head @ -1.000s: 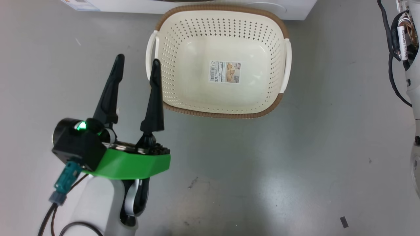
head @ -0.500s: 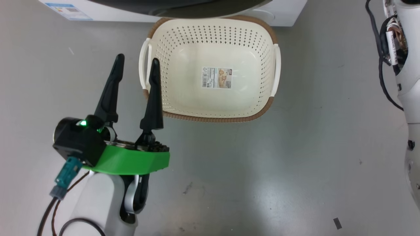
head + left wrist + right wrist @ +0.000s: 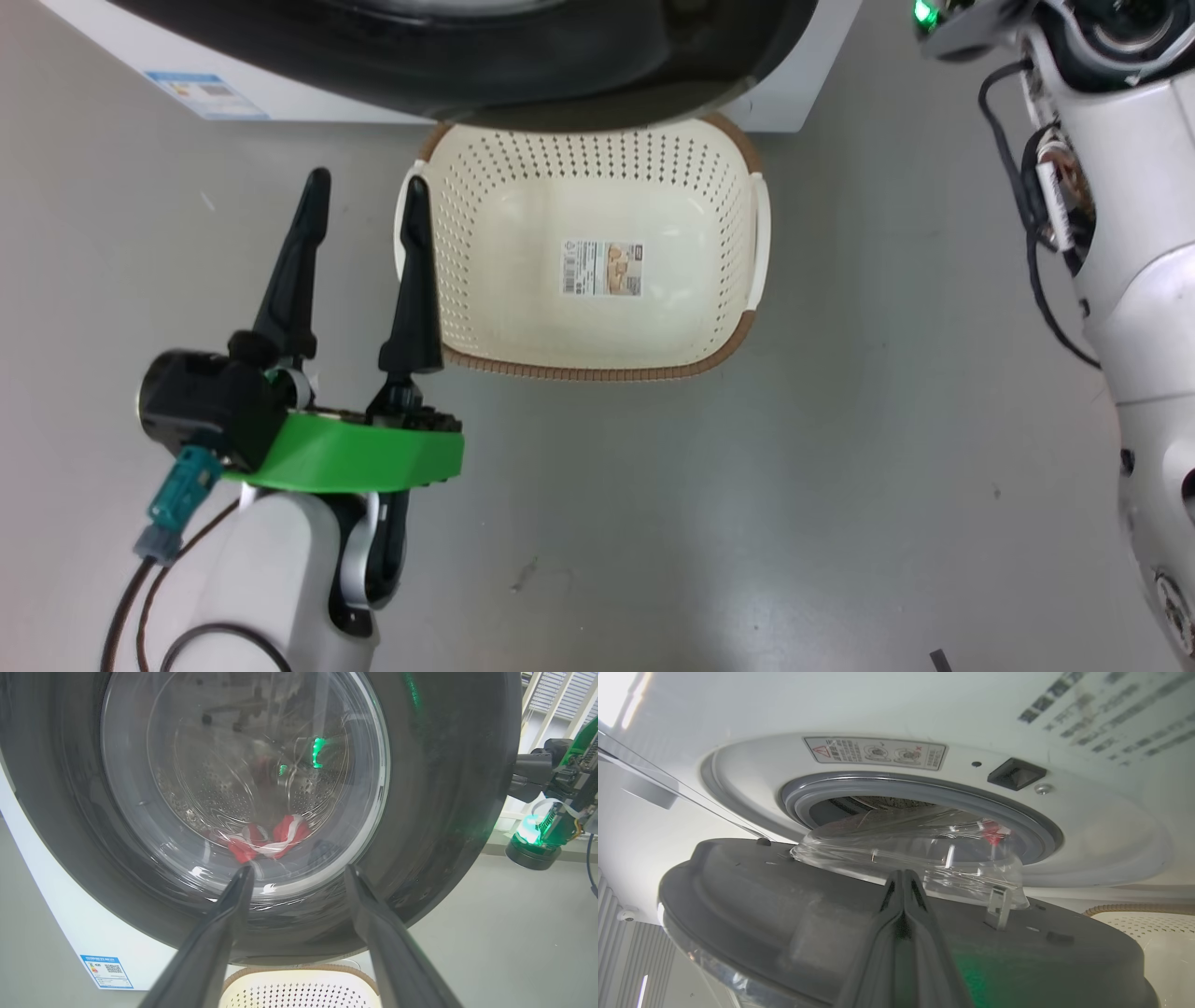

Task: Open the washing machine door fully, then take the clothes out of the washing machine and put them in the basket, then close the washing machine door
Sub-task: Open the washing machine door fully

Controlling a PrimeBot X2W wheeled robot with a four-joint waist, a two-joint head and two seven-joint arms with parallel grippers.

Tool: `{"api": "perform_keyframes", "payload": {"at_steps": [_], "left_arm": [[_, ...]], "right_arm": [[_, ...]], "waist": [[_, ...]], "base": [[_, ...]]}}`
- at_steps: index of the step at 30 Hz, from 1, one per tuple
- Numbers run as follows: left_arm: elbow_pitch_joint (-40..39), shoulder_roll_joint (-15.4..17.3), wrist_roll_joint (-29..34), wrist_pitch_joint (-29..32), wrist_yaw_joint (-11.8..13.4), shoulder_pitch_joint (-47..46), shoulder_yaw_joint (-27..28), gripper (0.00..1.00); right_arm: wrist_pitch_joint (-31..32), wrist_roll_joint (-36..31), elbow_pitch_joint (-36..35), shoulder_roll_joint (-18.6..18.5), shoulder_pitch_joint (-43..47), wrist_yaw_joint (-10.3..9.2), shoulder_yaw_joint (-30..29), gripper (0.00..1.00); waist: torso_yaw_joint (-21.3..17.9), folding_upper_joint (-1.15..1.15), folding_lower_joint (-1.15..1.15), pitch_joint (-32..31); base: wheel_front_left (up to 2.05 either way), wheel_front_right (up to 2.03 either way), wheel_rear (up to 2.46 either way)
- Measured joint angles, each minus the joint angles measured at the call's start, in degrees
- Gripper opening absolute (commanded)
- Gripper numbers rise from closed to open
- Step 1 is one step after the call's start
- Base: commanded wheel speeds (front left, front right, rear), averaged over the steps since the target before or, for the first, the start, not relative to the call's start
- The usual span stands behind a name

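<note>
The washing machine door, a black rim around bulging glass, stands ajar over the basket's far edge. Red clothes with white bands lie in the drum, seen through the glass. My left gripper is open and holds nothing, just left of the cream basket; it points at the door's lower rim. My right gripper is shut behind the door, its fingers lying along the door's grey inner face at the base of the glass bowl. A bit of red clothes shows in the opening.
The white washing machine with a blue sticker stands at the top. Its grey rubber ring frames the opening. My right arm with cables hangs along the right edge. Bare grey floor lies in front of the basket.
The whole head picture has shifted downward, so the camera moved; more of the door, the machine and my right arm now show. My left gripper stays open beside the basket.
</note>
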Motion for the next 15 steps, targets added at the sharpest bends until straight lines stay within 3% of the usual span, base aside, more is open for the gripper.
{"api": "perform_keyframes", "payload": {"at_steps": [15], "left_arm": [[2.92, 0.01, 0.01, 0.01, 0.03, 2.86, 1.13, 1.00]], "right_arm": [[0.15, 3.74, 0.22, 0.34, 6.25, 0.00, 4.71, 0.00]], "waist": [[-1.50, 0.00, 0.00, -5.18]], "base": [[0.00, 0.00, 0.00]]}}
